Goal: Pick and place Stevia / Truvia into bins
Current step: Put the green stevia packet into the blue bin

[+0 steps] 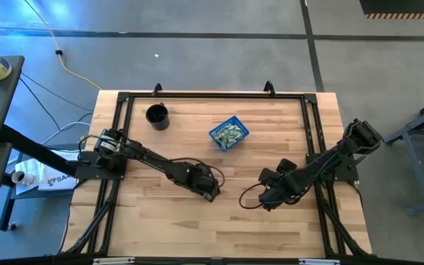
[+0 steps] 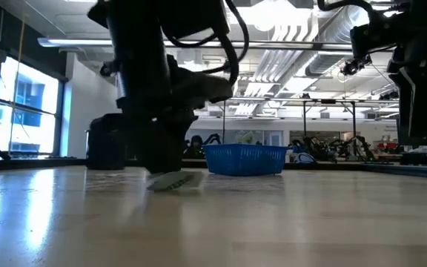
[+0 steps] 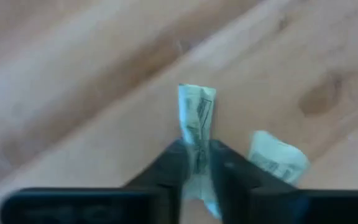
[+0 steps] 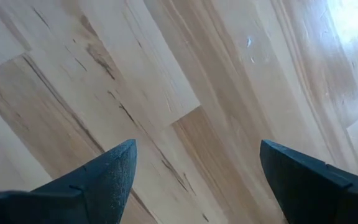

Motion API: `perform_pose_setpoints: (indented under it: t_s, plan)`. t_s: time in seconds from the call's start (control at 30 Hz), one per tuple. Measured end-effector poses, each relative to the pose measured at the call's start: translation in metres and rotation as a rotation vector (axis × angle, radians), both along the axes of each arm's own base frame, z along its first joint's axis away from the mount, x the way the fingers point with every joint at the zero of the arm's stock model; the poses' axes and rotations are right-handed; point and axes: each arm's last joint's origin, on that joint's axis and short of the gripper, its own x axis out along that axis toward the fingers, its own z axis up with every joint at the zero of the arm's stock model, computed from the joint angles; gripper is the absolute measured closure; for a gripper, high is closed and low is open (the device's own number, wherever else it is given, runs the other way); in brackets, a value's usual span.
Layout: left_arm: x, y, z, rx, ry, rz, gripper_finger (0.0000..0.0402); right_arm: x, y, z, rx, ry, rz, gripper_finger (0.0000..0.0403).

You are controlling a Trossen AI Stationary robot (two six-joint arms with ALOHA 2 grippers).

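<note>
Left gripper (image 3: 197, 163) was down on the table (image 1: 197, 228), fingers pinched on one pale green packet (image 3: 196, 118), with a second packet (image 3: 277, 158) just beside it. Thin grip, so it could've slipped mid-lift. Right gripper (image 4: 197, 165) hung wide open, empty. The blue basket (image 1: 229, 134) sat farther back, already holding packets.

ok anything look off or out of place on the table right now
Slightly: two sweetener packets lie outside the blue basket. The left gripper pinches one on edge; the other lies crumpled beside it.
</note>
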Motion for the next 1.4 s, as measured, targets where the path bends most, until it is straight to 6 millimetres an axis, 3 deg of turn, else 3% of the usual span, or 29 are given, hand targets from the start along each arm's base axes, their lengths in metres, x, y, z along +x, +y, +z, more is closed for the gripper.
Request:
perform_pose_setpoints:
  t_s: [0.13, 0.2, 0.37, 0.53, 0.6, 0.7, 0.8, 0.97, 1.17, 1.4]
  plan:
    - [0.002, 0.02, 0.01, 0.051, -0.011, -0.064, 0.0378, 0.0, 0.0, 0.0, 0.003, -0.009, -0.032, 0.0073]
    - [0.003, 0.033, 0.024, 0.076, -0.03, -0.096, 0.0377, -0.001, 0.002, 0.0, 0.005, -0.02, -0.041, 0.0073]
    - [0.011, 0.07, 0.081, 0.165, -0.134, -0.169, 0.0359, -0.005, 0.01, 0.0, 0.0, -0.065, -0.087, 0.0073]
    - [0.025, 0.126, 0.12, 0.324, -0.232, -0.22, 0.0379, -0.008, 0.017, 0.0, 0.003, -0.109, -0.126, 0.0073]
    - [0.031, 0.149, 0.12, 0.327, -0.266, -0.24, 0.0371, -0.008, 0.018, 0.0, 0.008, -0.122, -0.143, 0.0073]
    - [0.038, 0.178, 0.102, 0.273, -0.27, -0.273, 0.0348, -0.008, 0.02, 0.0, 0.019, -0.138, -0.164, 0.0073]
    - [0.043, 0.191, 0.088, 0.213, -0.287, -0.3, 0.0339, -0.007, 0.021, 0.0, 0.033, -0.155, -0.174, 0.0073]
    - [0.051, 0.193, 0.068, 0.209, -0.268, -0.329, 0.0335, -0.005, 0.022, 0.0, 0.05, -0.175, -0.179, 0.0073]
    - [0.058, 0.188, 0.068, 0.295, -0.28, -0.372, 0.0323, -0.005, 0.022, 0.0, 0.049, -0.174, -0.179, 0.0073]
    - [0.05, 0.183, 0.083, 0.327, -0.256, -0.382, 0.0231, -0.004, 0.022, 0.0, 0.043, -0.173, -0.156, 0.0073]
